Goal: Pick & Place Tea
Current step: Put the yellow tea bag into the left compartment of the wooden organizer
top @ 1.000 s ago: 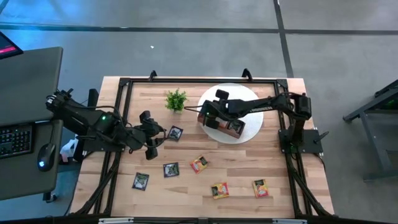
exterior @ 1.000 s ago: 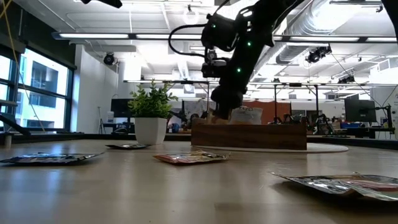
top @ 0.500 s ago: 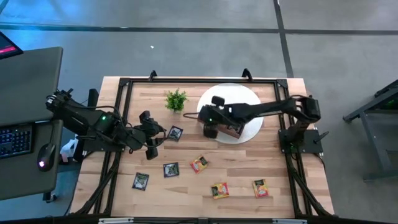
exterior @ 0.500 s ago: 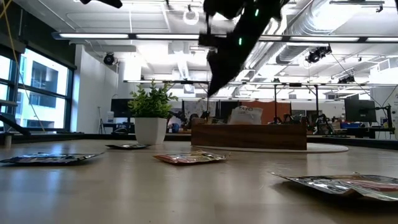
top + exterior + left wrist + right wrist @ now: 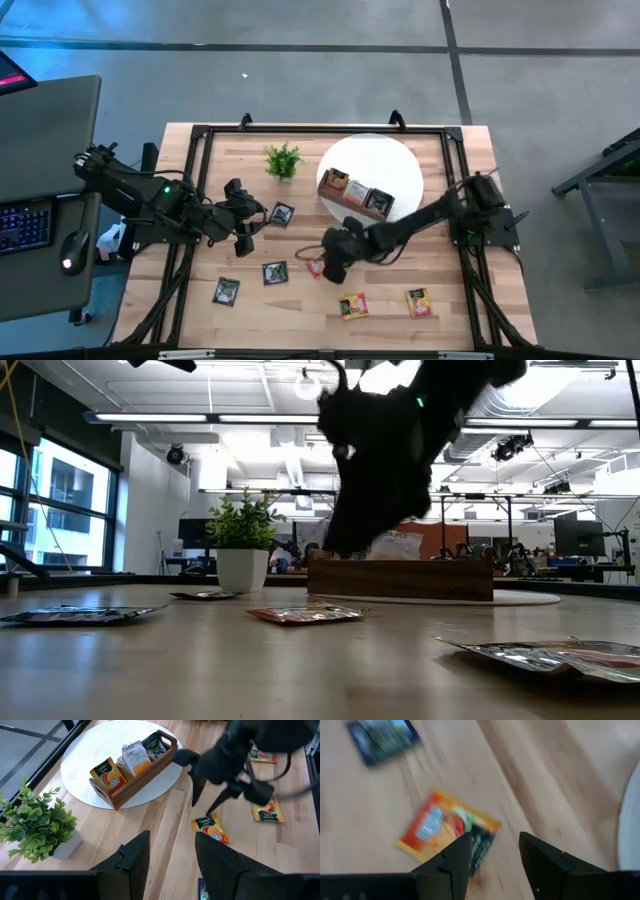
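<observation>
- I see the right gripper [image 5: 327,266] at centre frame in the high view, fingers apart, empty, above an orange sachet [image 5: 449,838].
- The left gripper [image 5: 243,228] waits left of centre, fingers apart, beside a dark sachet [image 5: 282,213].
- Three sachets stand in the tray [image 5: 372,210], on the white mat [image 5: 400,165].
- More sachets lie across the lower table [image 5: 200,260].

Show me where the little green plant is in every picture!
High view: the potted plant stands near the table's far edge, left of the white round mat.
Low view: the plant is left of centre, left of the wooden tray.
Left wrist view: the plant shows at the left edge.
Right wrist view: not in it.
Shared landmark: the wooden tray on the white mat, beside the plant.
</observation>
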### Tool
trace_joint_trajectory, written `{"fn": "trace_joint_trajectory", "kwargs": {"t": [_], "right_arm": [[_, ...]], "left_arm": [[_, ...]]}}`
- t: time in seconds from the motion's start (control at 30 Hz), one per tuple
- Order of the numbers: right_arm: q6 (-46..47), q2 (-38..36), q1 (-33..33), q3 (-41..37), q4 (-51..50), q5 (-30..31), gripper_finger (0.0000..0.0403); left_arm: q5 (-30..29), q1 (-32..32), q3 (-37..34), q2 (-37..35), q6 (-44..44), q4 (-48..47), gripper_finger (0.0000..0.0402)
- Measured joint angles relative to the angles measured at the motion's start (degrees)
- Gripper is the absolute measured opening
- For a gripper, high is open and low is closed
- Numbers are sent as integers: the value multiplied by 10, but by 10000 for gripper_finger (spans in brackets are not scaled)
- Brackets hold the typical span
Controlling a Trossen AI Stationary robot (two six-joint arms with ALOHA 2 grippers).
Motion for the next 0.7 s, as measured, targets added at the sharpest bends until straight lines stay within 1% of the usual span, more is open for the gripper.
{"fn": "trace_joint_trajectory", "kwargs": {"t": [0.1,0.2,0.37,0.43,0.5,0.57,0.67,0.7], "right_arm": [[33,28,14,-1,16,20,161],[59,55,16,0,46,19,161],[57,87,17,3,58,17,160],[34,89,18,3,49,23,150],[18,90,19,3,44,37,127],[-6,89,19,3,45,42,89],[-68,86,11,9,43,23,23],[-92,83,8,10,39,17,12]], "left_arm": [[0,0,0,0,-2,1,154],[1,0,0,0,-3,1,154],[4,0,0,0,-3,1,154],[4,0,0,0,-3,2,154],[4,0,0,0,-3,1,154],[4,0,0,0,-4,1,154],[5,0,0,0,-4,1,154],[5,0,0,0,-4,1,154]]}}
